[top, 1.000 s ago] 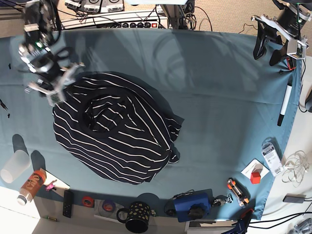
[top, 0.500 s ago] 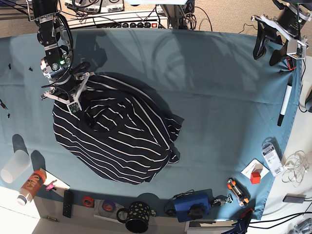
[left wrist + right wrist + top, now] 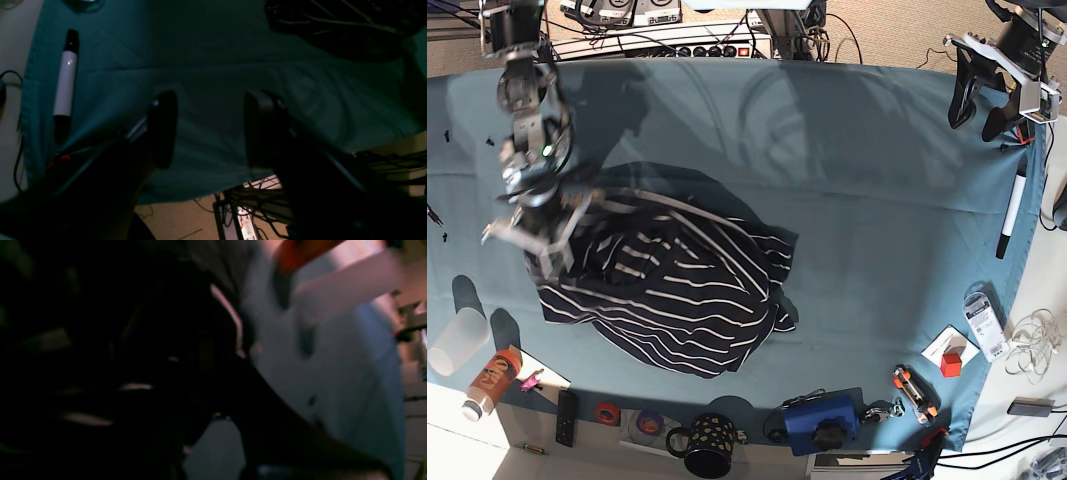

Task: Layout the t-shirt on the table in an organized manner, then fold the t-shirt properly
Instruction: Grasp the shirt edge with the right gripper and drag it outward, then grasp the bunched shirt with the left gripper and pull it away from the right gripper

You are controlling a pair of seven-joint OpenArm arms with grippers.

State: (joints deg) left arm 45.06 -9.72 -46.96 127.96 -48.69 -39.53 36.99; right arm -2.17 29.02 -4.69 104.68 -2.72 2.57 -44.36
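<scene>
A single large, soft navy-black t-shirt with thin white stripes (image 3: 667, 290) lies crumpled on the left half of the wide table draped in plain teal-blue cloth (image 3: 867, 200), its bulk running slantwise from the far left toward the near centre. The right tool (image 3: 539, 235) is down at the garment's far-left edge, and the fabric there looks drawn up toward it in a taut ridge. The right wrist view is dark and blurred, filled with striped cloth, so the pictures alone do not settle whether its jaws have clenched on the shirt; the raised cloth suggests a grasp.

The left tool (image 3: 987, 100) hangs released at the table's far right corner, its two dark fingers (image 3: 163, 128) standing wide apart over bare cloth and holding nothing, well apart from the shirt. One black-and-white marker pen (image 3: 1011, 215) lies near that corner, along the cloth's right edge.

The shirt stretches away from the right tool toward the table's centre, so that arm is by far the nearer. Spreading the garment flat would likely mean drawing this edge outward, and bringing the idle left arm across to the opposite side.

Counted: one shirt, two tools, one pen.
</scene>
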